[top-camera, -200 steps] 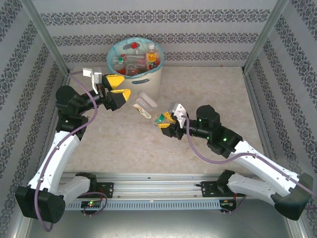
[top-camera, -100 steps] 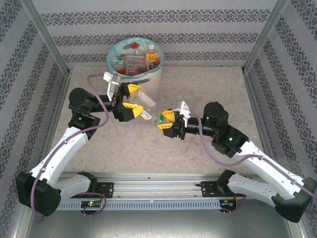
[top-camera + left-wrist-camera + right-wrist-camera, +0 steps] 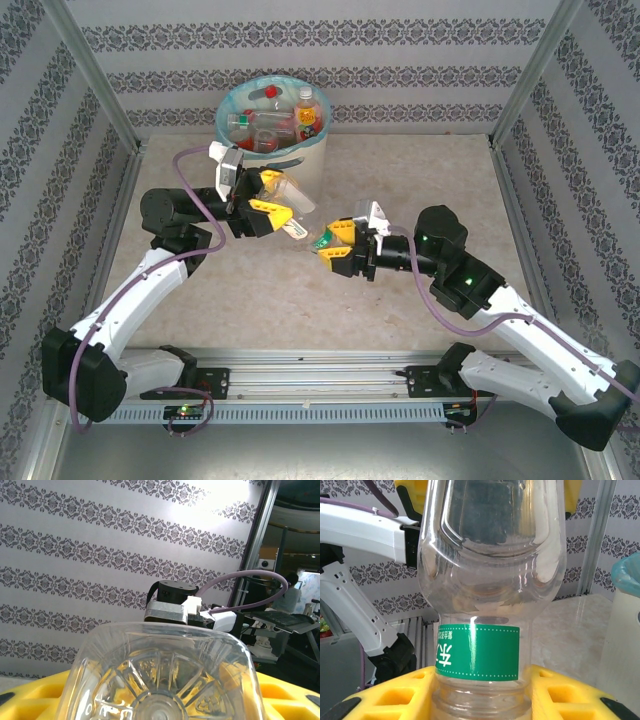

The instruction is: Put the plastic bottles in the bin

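Top view: your right gripper pinches clear bottle by neck, near bin. Left gripper sits around its bottom, likely to take it.
Left wrist: bottle bottom between yellow fingers; can't tell if squeezing.
Right wrist: green label just above tight right fingers.

L pincer facing R pincer, R clamped

Clear bottle bars centre, bin just behind; right table half open.
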